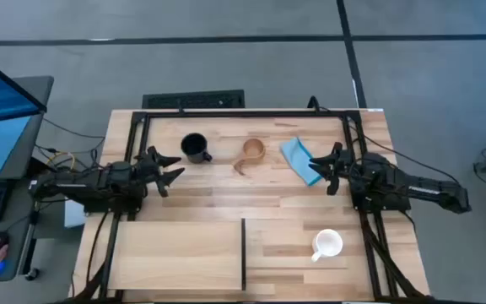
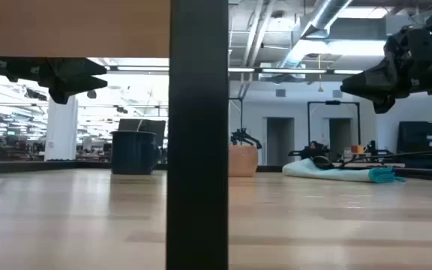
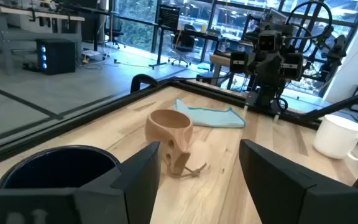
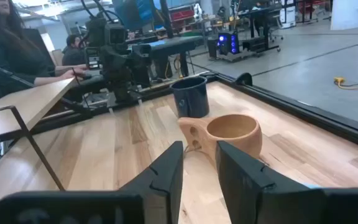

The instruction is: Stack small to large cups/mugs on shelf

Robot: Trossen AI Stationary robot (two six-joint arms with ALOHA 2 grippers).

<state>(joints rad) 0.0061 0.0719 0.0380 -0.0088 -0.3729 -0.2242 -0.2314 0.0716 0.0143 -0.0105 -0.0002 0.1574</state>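
- Nearest the low cam: the shelf [image 2: 198, 135], its thin dark upright edge filling the frame's middle, pale plain board running off to one side. From above it's a flat rectangle [image 1: 180, 252] on the tabletop's near-left part, nothing on it.
- My left gripper [image 1: 169, 170] hovers above the table just beside the black mug [image 1: 194, 148]. Fingers [image 3: 139, 177] about half open, holding nothing.
- Black mug: dark, glossy, upright, handle out to the side. Sits at the far side, left of centre.
- Wooden cup [image 1: 252, 150]: small, tan, rounded bowl, long handle w/ holes reaching toward the table's middle. Upright, btwn the black mug and the cloth [image 1: 300, 160], apart from both.
- My right gripper [image 1: 321, 168] hangs over the cloth's edge, pointing at the wooden cup [image 4: 231, 135]. Fingers [image 4: 168, 168] parted by a narrow gap, empty.
- White mug [image 1: 327, 245]: plain, upright, near-right part of the table, right of the shelf's dark edge, well apart from the other two cups.
- Cloth: light blue, folded, flat on the table.
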